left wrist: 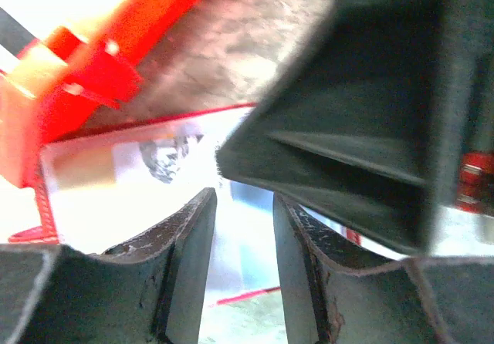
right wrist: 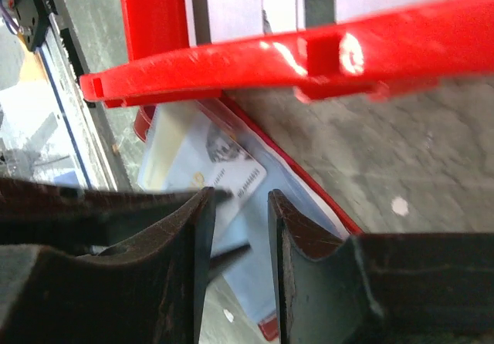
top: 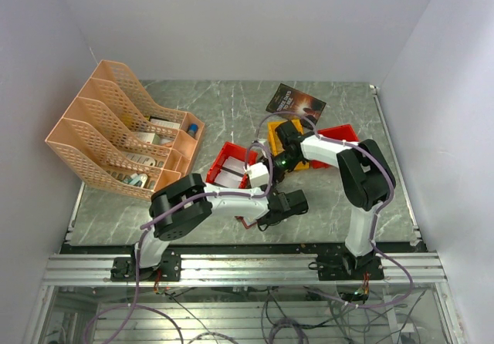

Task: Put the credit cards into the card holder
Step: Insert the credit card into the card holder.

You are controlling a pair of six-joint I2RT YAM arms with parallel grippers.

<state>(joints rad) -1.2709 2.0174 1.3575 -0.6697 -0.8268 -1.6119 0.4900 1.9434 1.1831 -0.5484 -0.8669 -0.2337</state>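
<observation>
The card holder [right wrist: 309, 205] lies open on the table beside a red bin, its pale bluish pockets up and its dark-red edge [left wrist: 247, 296] showing. A whitish credit card [right wrist: 231, 165] with printed marks rests tilted on the inner pocket, and it also shows in the left wrist view [left wrist: 154, 155]. My right gripper [right wrist: 241, 197] hovers just over it, jaws apart with the card and the pocket seen between them. My left gripper [left wrist: 243, 201] is open over the same holder, and one of the right gripper's fingers [left wrist: 332, 151] looms close in front of it. From above, both grippers [top: 266, 217] [top: 272, 180] hide nearly all of the holder [top: 245, 222].
A red bin [top: 230, 166] stands right behind the holder; its rim [right wrist: 309, 51] crosses the right wrist view. A yellow bin [top: 278, 134], a second red bin [top: 340, 134] and a dark booklet [top: 296, 101] lie further back. An orange file rack [top: 123, 132] fills the left.
</observation>
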